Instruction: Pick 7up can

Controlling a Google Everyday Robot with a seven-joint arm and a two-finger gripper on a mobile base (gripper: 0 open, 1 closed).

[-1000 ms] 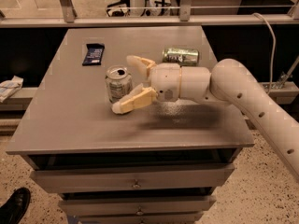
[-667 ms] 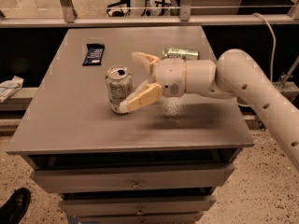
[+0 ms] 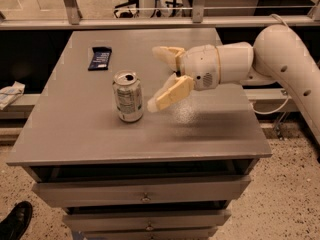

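End effector (image 3: 153,79) wide open (empty), just beside 7up can (image 3: 128,99), dark packet (image 3: 100,58) beyond

A grey tabletop (image 3: 210,129), set over a stack of drawers (image 3: 145,196), carries the 7up can (image 3: 128,103) standing upright left of centre. A dark blue flat packet (image 3: 100,58) lies well apart from it, toward the far left corner. The robot's hand (image 3: 152,79) hovers just right of the can, fingers spread wide.

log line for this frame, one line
7up can: upright on table | gripper: open, close beside can, fingers pointing at it | grasp: not yet
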